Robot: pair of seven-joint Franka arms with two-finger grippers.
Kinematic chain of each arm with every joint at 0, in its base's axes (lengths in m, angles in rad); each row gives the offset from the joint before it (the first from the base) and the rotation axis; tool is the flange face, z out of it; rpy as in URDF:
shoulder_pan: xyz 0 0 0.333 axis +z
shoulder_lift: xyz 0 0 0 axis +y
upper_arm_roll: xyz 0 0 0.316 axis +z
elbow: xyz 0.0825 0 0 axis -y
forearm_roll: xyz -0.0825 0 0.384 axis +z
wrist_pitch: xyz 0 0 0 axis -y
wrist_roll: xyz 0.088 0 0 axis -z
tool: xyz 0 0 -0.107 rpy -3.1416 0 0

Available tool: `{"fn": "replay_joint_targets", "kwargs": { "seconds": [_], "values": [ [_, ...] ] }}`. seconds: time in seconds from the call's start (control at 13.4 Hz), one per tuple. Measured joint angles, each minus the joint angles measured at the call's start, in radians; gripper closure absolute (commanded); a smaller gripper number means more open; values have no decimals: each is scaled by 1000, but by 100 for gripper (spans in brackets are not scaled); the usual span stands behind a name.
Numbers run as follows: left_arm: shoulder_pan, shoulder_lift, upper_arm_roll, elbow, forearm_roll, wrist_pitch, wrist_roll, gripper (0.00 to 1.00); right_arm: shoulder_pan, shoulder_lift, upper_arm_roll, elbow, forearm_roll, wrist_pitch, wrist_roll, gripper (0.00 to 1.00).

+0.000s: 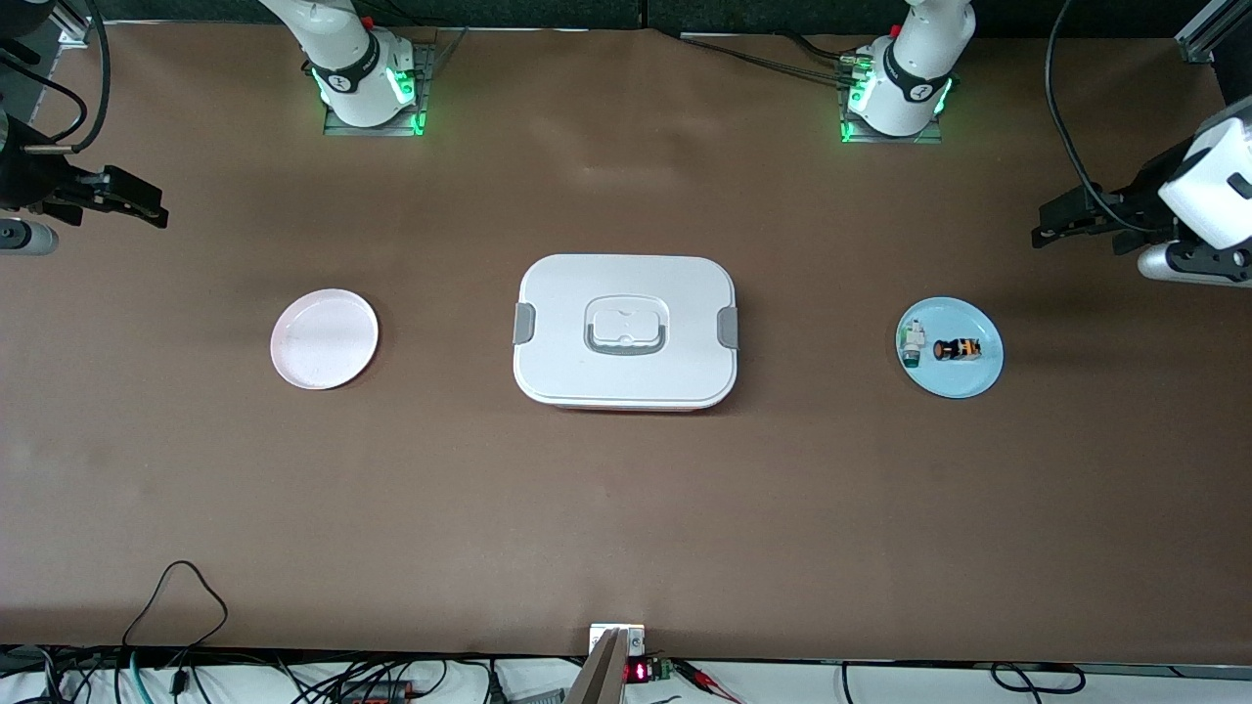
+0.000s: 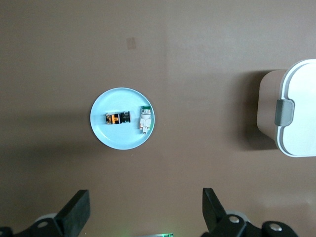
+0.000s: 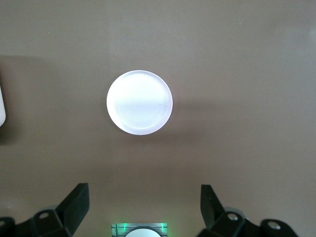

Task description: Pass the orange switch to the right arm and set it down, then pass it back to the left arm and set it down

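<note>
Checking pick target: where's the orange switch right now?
The orange switch lies on the blue plate toward the left arm's end of the table, beside the small white-and-green part.

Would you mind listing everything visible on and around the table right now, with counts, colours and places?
box: one, white with grey side clips and lid handle, lid on, middle of the table.
blue plate: one, light blue, toward the left arm's end of the table.
orange switch: one, black and orange, lying on the blue plate.
white-and-green part: one, on the blue plate beside the orange switch.
pink plate: one, pale pink, toward the right arm's end of the table.
cables: several, black, along the table edge nearest the front camera.
left gripper: one, black, open, up in the air near the blue plate.
right gripper: one, black, open, up in the air near the pink plate.
</note>
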Motion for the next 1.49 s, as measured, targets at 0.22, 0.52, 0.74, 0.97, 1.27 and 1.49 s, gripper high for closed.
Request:
{"fn": "replay_joint_targets", "kwargs": {
  "seconds": [0.22, 0.52, 0.74, 0.97, 1.27, 1.49],
  "values": [
    [-108, -4, 108, 0, 0, -3, 1, 0, 0, -5, 0, 0, 0, -3, -3, 0],
    [-204, -13, 176, 0, 1, -3, 1, 0, 0, -5, -1, -4, 0, -3, -3, 0],
    [-229, -20, 201, 0, 2, -3, 6, 0, 0, -6, -2, -5, 0, -2, 17, 0],
    [-230, -20, 204, 0, 12, 1, 72, 0, 0, -6, -2, -5, 0, -1, 35, 0],
    [-231, -21, 206, 0, 12, 6, 79, 0, -1, -6, -6, -5, 0, -3, 34, 0],
    [-236, -23, 206, 0, 31, 7, 78, 0, -1, -6, -6, -5, 0, -3, 34, 0]
  ]
}}
